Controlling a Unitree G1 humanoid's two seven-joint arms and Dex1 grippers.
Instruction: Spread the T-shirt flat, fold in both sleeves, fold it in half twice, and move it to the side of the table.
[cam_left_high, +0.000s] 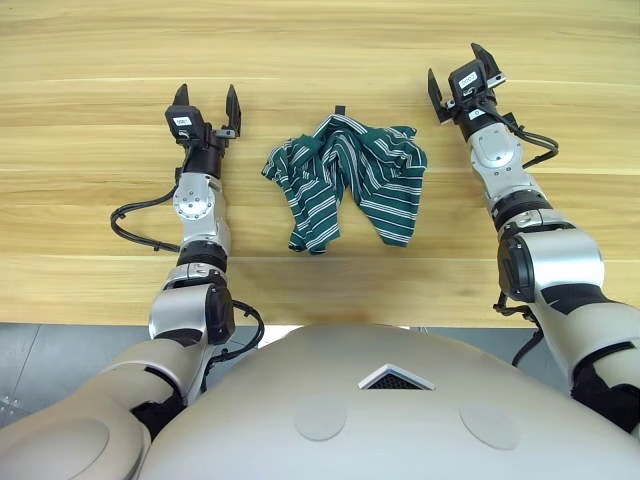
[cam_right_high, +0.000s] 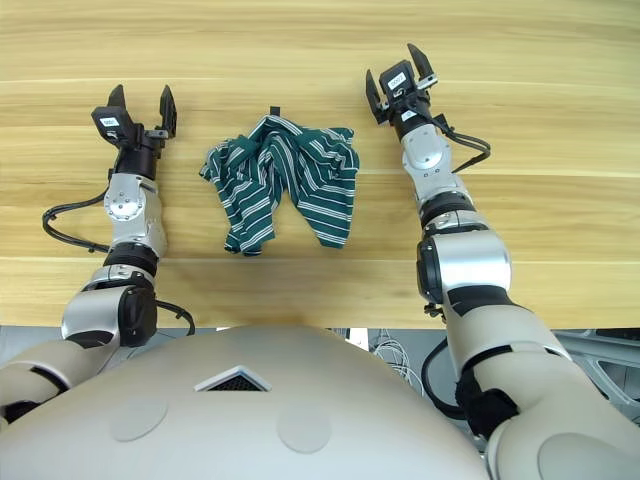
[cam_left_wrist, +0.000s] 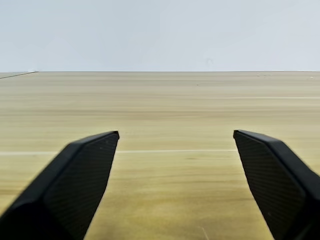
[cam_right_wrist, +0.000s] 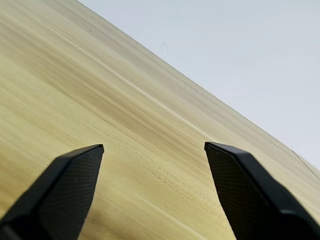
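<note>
A dark green T-shirt (cam_left_high: 350, 178) with thin white stripes lies crumpled in a heap on the wooden table (cam_left_high: 320, 40), between my two arms. My left gripper (cam_left_high: 206, 100) rests on the table to the left of the shirt, open, with nothing between its fingers (cam_left_wrist: 80, 185). My right gripper (cam_left_high: 458, 72) is to the right of the shirt and a little farther back, also open and empty, its fingers (cam_right_wrist: 65, 190) spread over bare wood. Neither gripper touches the cloth.
The wooden table stretches wide to the back and to both sides. Its front edge (cam_left_high: 100, 322) runs just ahead of my torso, with grey floor beyond it. Black cables (cam_left_high: 135, 230) trail beside my left forearm.
</note>
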